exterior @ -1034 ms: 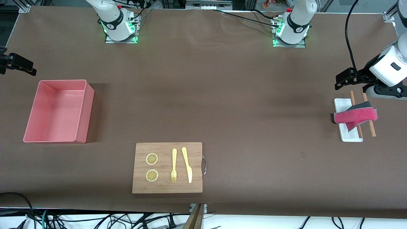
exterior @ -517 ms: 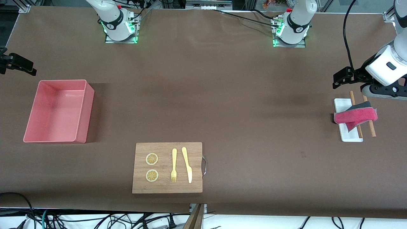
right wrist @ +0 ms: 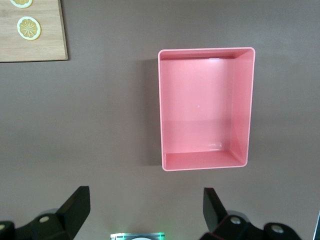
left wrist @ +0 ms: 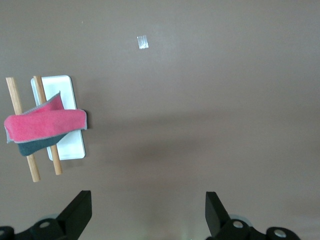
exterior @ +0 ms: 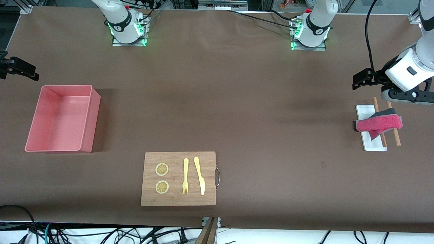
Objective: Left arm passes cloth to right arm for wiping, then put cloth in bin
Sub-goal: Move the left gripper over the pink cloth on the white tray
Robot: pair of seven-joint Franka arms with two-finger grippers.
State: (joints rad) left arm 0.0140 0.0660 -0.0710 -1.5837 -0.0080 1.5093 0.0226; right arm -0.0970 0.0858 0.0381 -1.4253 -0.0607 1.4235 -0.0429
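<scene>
The cloth [exterior: 379, 123], magenta with a dark grey underside, lies draped over two wooden sticks [exterior: 396, 135] and a white tray [exterior: 373, 144] at the left arm's end of the table. It also shows in the left wrist view [left wrist: 47, 125]. My left gripper [exterior: 361, 78] is open and empty, up over bare table beside the tray; its jaws stand wide apart [left wrist: 148, 196]. The pale-pink bin [exterior: 61, 118] stands empty at the right arm's end, also in the right wrist view [right wrist: 205, 110]. My right gripper [right wrist: 145, 197] is open and empty, high over the table beside the bin.
A wooden cutting board [exterior: 210, 162] with two lemon slices [exterior: 161, 169], a yellow fork [exterior: 185, 176] and a knife [exterior: 200, 176] lies near the front edge. A black piece [exterior: 18, 67] juts in at the right arm's end.
My left gripper has drifted slightly away from the cloth, toward the robots' bases. The cloth, bin and board have not moved.
</scene>
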